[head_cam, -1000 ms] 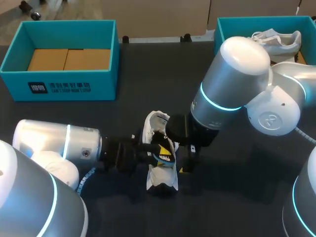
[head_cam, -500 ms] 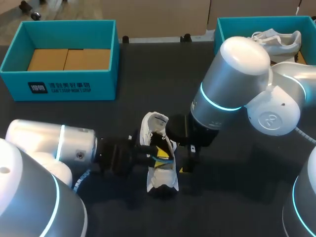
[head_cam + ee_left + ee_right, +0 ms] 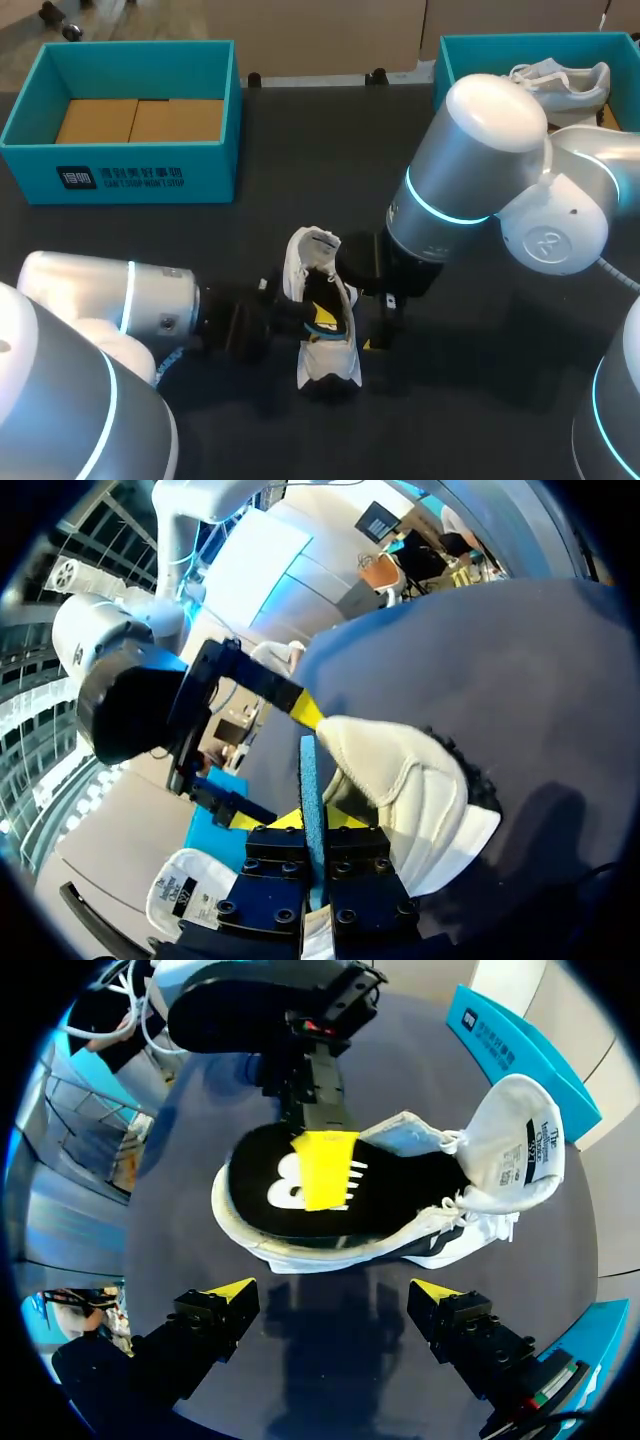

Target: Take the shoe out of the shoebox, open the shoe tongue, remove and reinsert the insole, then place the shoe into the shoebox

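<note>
1. Centrally, the white shoe (image 3: pixel 328 362) lies on the dark worktop (image 3: pixel 300 150), outside both boxes, with its tongue (image 3: pixel 520 1140) folded back.
2. The left pincer (image 3: pixel 322 318) reaches into the shoe's opening and is clenched on the insole (image 3: pixel 270 1190). The left wrist view shows the insole edge-on between the yellow tips.
3. The right pincer (image 3: pixel 332 1295) hangs just beside the shoe, released. Its fingers (image 3: pixel 228 1295) are spread wide and touch nothing.
4. The left shoebox (image 3: pixel 120 175) stands at the far left of the worktop, well apart from the shoe.
5. The right shoebox (image 3: pixel 450 60) at the far right corner holds a second shoe (image 3: pixel 565 80).
</note>
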`<move>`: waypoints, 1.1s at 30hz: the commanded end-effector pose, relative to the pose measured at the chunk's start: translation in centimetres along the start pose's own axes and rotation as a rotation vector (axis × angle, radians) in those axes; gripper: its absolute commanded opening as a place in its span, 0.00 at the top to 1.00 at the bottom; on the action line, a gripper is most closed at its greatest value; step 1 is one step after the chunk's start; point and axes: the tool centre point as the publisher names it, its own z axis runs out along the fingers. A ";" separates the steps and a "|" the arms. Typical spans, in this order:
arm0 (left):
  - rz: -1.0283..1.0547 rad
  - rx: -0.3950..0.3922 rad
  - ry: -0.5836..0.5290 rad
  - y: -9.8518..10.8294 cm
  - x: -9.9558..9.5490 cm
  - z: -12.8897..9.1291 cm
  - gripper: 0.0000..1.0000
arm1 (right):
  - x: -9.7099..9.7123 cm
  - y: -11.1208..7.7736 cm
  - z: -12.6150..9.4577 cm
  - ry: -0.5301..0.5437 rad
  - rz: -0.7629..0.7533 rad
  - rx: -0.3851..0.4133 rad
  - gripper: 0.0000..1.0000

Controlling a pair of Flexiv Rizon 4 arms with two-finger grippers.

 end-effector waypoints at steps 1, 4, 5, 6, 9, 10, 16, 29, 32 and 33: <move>-0.007 -0.014 0.005 0.4 -0.5 1.4 1.00 | 0.1 0.0 0.2 -0.003 0.000 -0.001 0.00; -0.013 -0.009 0.001 -0.1 -0.9 1.0 1.00 | 0.1 0.0 0.2 -0.003 0.000 -0.001 0.00; -0.014 -0.008 0.000 -0.2 -1.0 0.8 1.00 | 0.1 0.0 0.2 -0.003 0.000 -0.001 0.00; -0.016 -0.006 -0.001 -0.4 -1.2 0.6 0.83 | 0.1 0.0 0.2 -0.003 0.000 -0.001 0.00; -0.035 0.007 -0.005 -1.1 -1.4 -0.1 0.64 | 0.1 0.0 0.2 -0.003 0.000 -0.001 0.00; -0.042 0.013 -0.013 -1.2 -1.5 -0.3 0.62 | 0.1 0.0 0.2 -0.003 0.000 -0.001 0.00; -0.066 0.022 -0.026 -2.3 -1.6 -2.1 0.56 | 0.1 0.0 0.2 -0.003 0.000 -0.001 0.00; -0.091 -0.001 -0.068 -2.1 -0.6 -1.0 1.00 | 0.1 0.0 0.2 -0.003 0.000 -0.001 0.00; -0.086 -0.020 -0.085 -1.6 -0.2 -0.6 1.00 | 0.1 0.0 0.2 -0.003 0.000 -0.001 0.00; -0.085 -0.026 -0.087 -1.4 -0.1 -0.5 1.00 | 0.1 0.0 0.2 -0.003 0.000 -0.001 0.00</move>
